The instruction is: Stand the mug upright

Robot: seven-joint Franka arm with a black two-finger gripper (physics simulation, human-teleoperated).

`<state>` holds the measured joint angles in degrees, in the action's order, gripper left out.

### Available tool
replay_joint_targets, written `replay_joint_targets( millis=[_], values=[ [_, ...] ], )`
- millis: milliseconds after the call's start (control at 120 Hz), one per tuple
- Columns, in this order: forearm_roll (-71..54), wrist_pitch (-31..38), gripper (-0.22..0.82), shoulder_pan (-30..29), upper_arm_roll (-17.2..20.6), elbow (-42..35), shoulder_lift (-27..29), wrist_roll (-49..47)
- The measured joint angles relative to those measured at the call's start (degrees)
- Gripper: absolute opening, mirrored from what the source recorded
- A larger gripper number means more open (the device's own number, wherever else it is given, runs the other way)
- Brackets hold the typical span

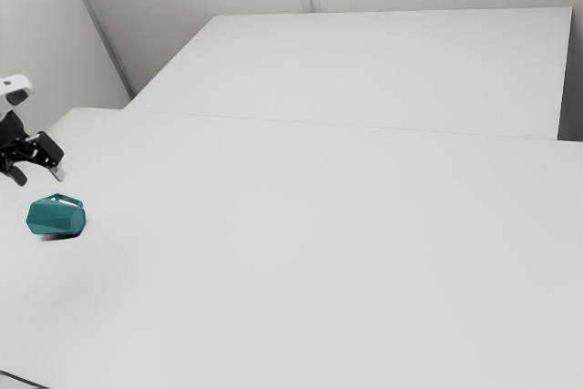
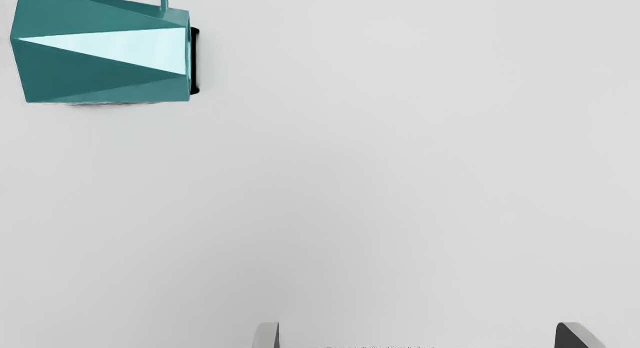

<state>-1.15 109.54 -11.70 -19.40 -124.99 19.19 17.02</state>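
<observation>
At the exterior view's left edge, my gripper (image 1: 41,178) hangs above the table, its two fingers spread. A teal faceted mug (image 1: 56,217) lies on its side just below it in that picture, its handle on the side toward the gripper. In the wrist view the gripper (image 2: 416,335) is open with nothing between its fingers. There the mug (image 2: 105,63) is apart from both fingers, and part of its handle is cut off by the picture's border.
The white table (image 1: 319,243) stretches far to the exterior view's right. Beyond it is another white surface (image 1: 364,70), with pale walls behind. A thin dark line (image 1: 23,379) crosses the exterior view's lower left corner.
</observation>
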Motion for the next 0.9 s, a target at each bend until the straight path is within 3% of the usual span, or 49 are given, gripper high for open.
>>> replay_joint_targets(
  millis=[183, 325, 533, 700, 900],
  values=[
    [0.16, 7.57, 0.60, -10.61, -0.39, -7.19, 5.07, 6.20],
    [4.56, 10.31, 0.60, -17.36, -0.81, -7.95, 4.34, 13.93],
    [17.85, 13.35, 0.60, -29.03, -0.83, -7.62, -5.80, 28.50],
    [30.31, 15.74, 0.60, -33.68, -0.33, -5.29, -13.86, 40.22],
    [45.53, 12.98, 0.60, -41.76, 5.63, 4.78, -26.44, 53.87]
  ],
)
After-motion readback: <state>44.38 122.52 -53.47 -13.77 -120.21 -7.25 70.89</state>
